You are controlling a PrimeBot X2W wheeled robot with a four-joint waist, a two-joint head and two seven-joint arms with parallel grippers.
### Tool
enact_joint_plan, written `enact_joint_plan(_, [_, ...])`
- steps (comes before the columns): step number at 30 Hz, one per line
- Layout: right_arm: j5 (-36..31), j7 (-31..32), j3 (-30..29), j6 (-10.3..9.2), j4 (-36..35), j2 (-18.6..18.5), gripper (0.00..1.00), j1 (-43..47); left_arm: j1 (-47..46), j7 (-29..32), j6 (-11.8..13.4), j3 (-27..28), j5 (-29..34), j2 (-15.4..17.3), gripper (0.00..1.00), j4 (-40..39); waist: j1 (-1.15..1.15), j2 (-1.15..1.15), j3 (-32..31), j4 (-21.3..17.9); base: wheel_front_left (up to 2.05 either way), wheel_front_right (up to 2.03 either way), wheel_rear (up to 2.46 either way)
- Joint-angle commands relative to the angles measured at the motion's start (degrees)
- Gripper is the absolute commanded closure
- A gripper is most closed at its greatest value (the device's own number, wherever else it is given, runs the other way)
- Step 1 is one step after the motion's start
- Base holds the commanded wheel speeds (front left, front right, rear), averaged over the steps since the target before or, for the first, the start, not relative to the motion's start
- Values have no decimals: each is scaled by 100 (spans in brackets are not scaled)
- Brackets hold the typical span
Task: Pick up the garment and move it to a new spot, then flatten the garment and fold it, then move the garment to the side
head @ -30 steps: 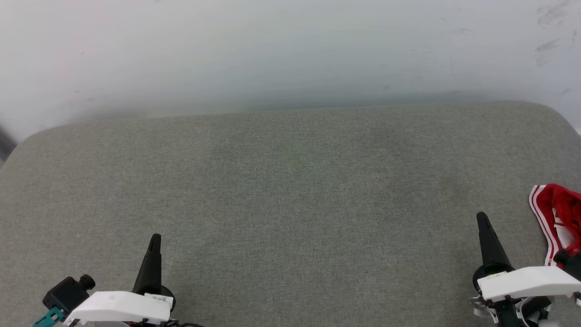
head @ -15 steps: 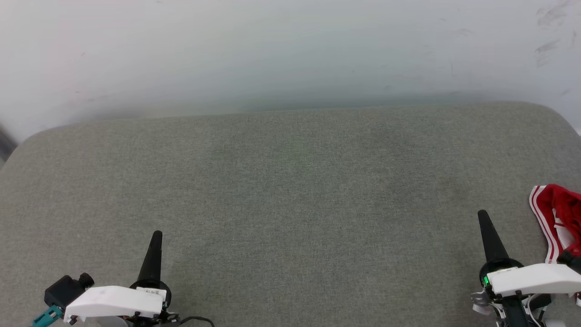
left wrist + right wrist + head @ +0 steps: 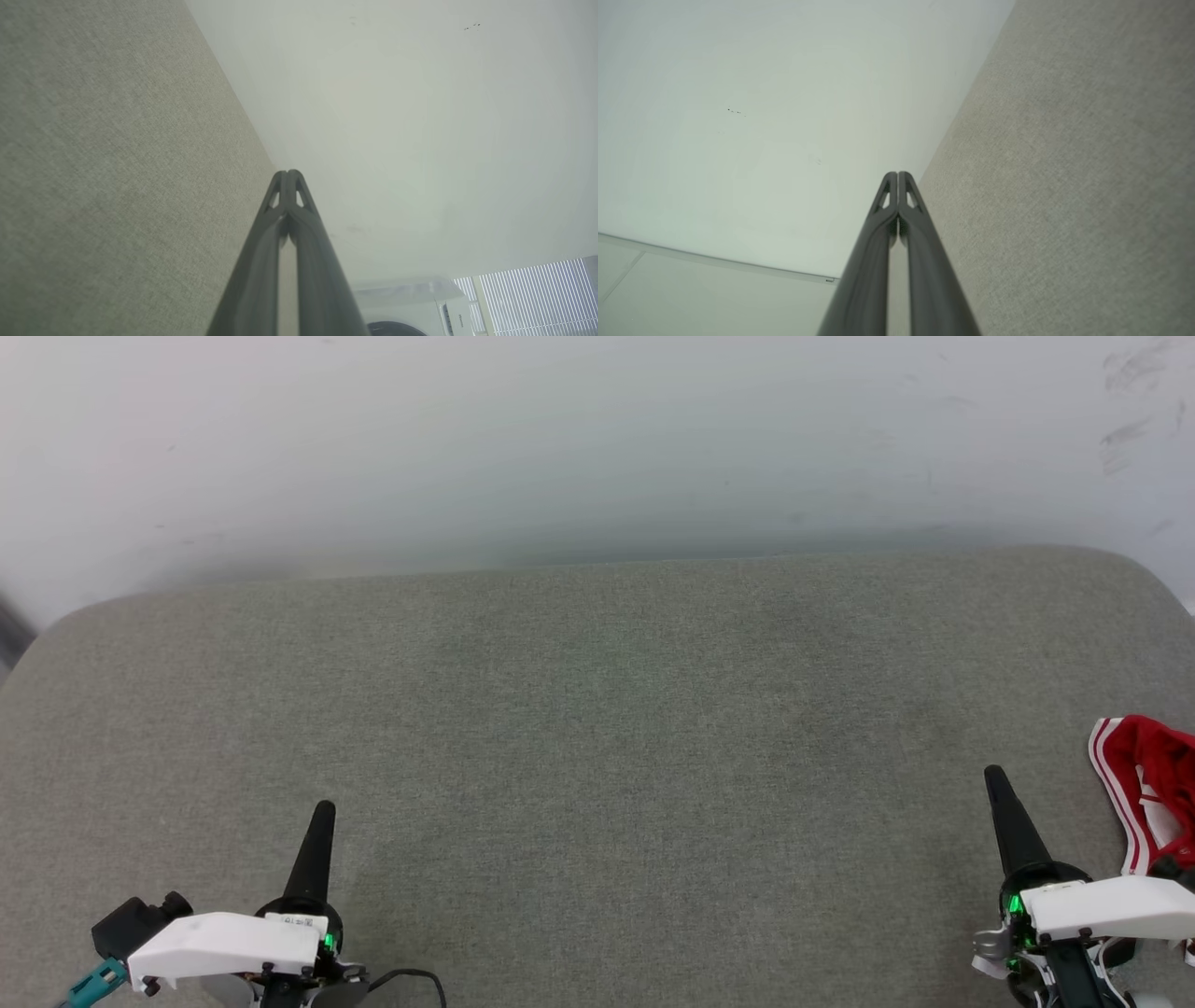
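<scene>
The left gripper (image 3: 320,814) is seen at the lower left of the head view, clenched on nothing. In its wrist view the two dark fingers (image 3: 261,261) are pressed together at the tips. The right gripper (image 3: 997,779) is placed the same way at the lower right, its fingers (image 3: 873,261) likewise closed with nothing between them. Both grippers are held low over the near edge of a grey padded surface (image 3: 597,728), pointing toward the pale wall (image 3: 560,448) behind it. The garment (image 3: 1153,765) is found on that surface at the far right, just beside the right gripper's white housing. It is cut off by the picture's edge, and only red cloth with red-white striped trim is shown. Whether it is folded or bunched cannot be told from so small a part. The step in hand is therefore not settled. A garment waiting at the side to be picked up would look like this, and so would one already folded and set aside with the arms drawn clear. No particular next move can be judged from this. It is only noted that closed jaws would have to be parted before any cloth could be taken.
</scene>
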Motion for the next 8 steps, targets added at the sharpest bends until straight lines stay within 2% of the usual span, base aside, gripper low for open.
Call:
enact_joint_plan(1, [114,36,-16,1,-21,-8,100,-113,-110,33,0,10,-104,3,100,-14,0,0,-1,0,0,0,0])
enact_joint_plan(8, [477,133,-47,1,2,-6,100,-134,-176,127,0,33,-437,-5,100,50,0,0,-6,2,0,0,0])
